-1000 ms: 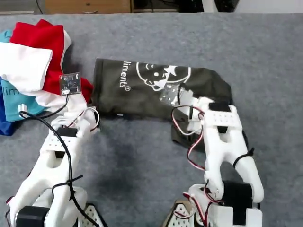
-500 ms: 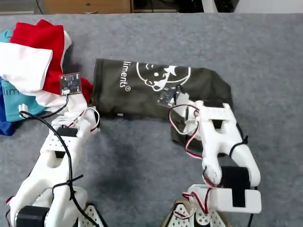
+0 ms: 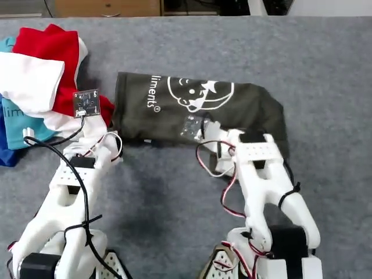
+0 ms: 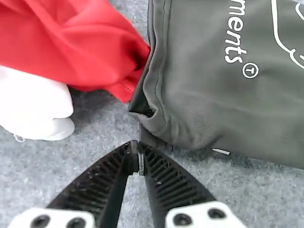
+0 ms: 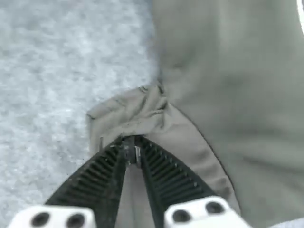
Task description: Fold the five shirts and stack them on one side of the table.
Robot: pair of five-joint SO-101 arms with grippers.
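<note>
A dark olive shirt (image 3: 174, 110) with white print lies partly folded at mid table. My right gripper (image 3: 210, 152) is at its near edge, shut on a bunched fold of the olive shirt (image 5: 228, 95); in the right wrist view the right gripper (image 5: 131, 151) has the cloth wrinkled up at its tips. My left gripper (image 3: 106, 129) sits at the shirt's left near corner. Seen from the left wrist, the left gripper (image 4: 138, 156) is shut, its tips just short of the olive shirt (image 4: 223, 95) corner.
At the far left lies a loose pile: a red shirt (image 3: 52, 46), a white shirt (image 3: 29, 81), a teal shirt (image 3: 17, 125) and a blue one (image 3: 6, 154). The red shirt (image 4: 71, 42) touches the olive shirt's corner. Grey table cloth (image 3: 325, 70) lies bare at right.
My right arm has swung to the left along the olive shirt's near edge. The left arm has kept still.
</note>
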